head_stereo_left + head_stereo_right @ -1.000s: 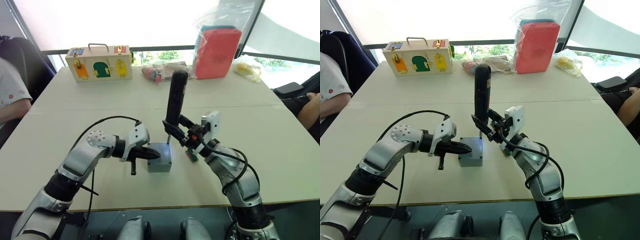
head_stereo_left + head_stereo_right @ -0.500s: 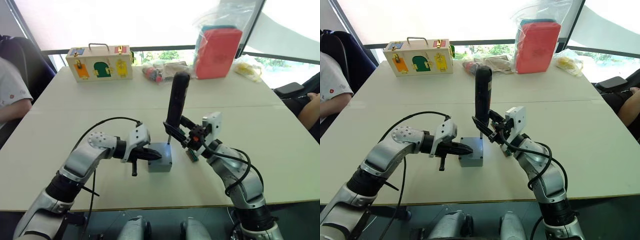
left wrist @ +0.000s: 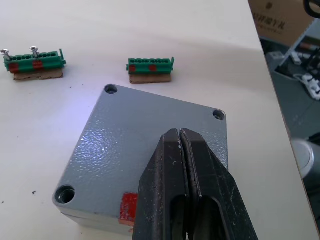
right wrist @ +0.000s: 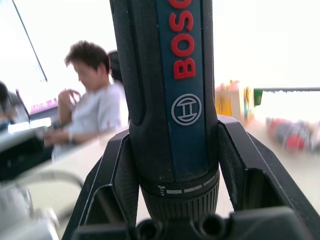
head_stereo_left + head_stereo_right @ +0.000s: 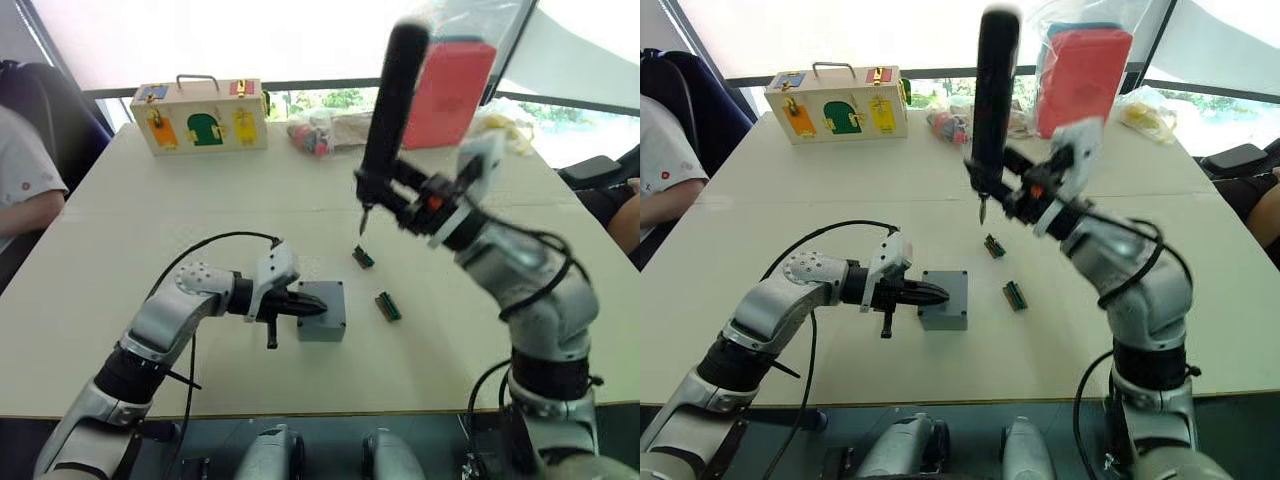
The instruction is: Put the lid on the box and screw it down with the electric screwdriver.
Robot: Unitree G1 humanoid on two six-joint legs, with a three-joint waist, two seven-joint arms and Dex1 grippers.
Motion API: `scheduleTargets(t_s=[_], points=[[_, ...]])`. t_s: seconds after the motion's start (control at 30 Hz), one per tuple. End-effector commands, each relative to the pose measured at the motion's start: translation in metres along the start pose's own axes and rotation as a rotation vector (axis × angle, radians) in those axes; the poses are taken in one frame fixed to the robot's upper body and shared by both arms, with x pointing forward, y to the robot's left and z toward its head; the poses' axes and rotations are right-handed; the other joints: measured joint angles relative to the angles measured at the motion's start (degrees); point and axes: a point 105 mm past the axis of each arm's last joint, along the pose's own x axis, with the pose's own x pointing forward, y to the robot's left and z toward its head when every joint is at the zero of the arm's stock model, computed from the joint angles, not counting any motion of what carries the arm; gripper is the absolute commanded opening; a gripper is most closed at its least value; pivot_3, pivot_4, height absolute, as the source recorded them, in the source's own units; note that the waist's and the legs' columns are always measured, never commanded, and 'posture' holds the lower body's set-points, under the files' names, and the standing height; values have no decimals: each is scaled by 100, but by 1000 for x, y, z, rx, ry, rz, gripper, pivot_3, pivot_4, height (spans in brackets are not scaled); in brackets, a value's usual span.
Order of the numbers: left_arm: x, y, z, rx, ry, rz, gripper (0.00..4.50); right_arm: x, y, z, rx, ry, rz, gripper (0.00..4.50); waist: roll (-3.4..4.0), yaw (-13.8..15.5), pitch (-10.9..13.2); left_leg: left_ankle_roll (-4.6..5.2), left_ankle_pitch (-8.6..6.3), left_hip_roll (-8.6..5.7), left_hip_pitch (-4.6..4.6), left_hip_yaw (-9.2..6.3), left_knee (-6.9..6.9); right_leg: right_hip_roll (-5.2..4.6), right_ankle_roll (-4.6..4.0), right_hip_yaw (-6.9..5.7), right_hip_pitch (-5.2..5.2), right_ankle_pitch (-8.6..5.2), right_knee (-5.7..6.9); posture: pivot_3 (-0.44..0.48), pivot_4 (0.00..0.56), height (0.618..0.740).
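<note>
With the thin flat grey plastic lid [image 3: 150, 150] already seated on the small deep grey box [image 5: 322, 312] near the tabletop's [image 5: 150, 250] front edge, the left tool [image 3: 182, 150] (fingers clenched together) presses on top. Only some corner holes still look empty, so screwing remains. Two green terminal blocks [image 5: 375, 283] lie beside. The right tool [image 5: 405, 200] grasps the slim black electric screwdriver [image 5: 390, 95], raised high.

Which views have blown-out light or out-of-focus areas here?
Left eye view: windows behind the table are blown out white. Right wrist view: the electric screwdriver is sharp, the person behind is out of focus. Left wrist view: bluish glare on the lid.
</note>
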Motion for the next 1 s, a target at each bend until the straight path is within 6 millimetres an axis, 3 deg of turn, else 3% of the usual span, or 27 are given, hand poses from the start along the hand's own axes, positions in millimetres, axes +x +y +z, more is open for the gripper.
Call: scheduleTargets(t_s=[0.03, 0.13, 0.2, 0.33, 0.5, 0.67, 1.0], points=[[-13, 6, 29, -26, -105, 24, 0, -3, -9, 14, 157, 26, -23, 1778, -4, -14, 3, -3, 3, 0, -21, 0, 1, 0, 6, -1, -19, 3, 5, 0, 150, 740], [-26, -4, 50, 46, -112, -18, 0, -18, -34, 28, 333, 78, -51, 1778, -14, -9, 67, -6, 7, 0, -46, 0, 12, -1, 20, -7, -33, 12, 11, 0, 150, 740], [-33, -12, 55, 117, -76, -30, 0, -33, -51, 30, 318, 162, -108, 1778, -16, 7, 101, -6, 8, -1, -52, 0, 17, -3, 3, -12, -32, 15, 1, 0, 150, 740], [-42, -34, 59, 197, -26, -118, 0, -79, -87, -12, 357, 551, -332, 1778, 3, -7, 117, -8, 10, -9, -58, 10, 15, -9, -9, -13, -28, 9, -19, 0, 150, 740], [-41, -48, 53, 222, 39, -189, 0, -129, -90, -60, 449, 877, -414, 1778, 3, -31, 122, -6, 10, -6, -64, 15, 13, -2, 9, -15, -29, 15, -28, 0, 150, 740], [-34, -54, 43, 212, 58, -204, 0, -156, -97, -92, 530, 1031, -507, 1778, 10, -60, 146, 27, -1, -4, -63, 19, 34, 7, 20, -13, -28, 21, -10, 0, 150, 740], [-31, -55, 37, 171, 50, -182, 0, -168, -101, -110, 545, 1162, -545, 1778, 5, -102, 162, 29, 19, -2, -62, 17, 36, 25, 37, -11, -26, 34, -7, 0, 150, 740]])
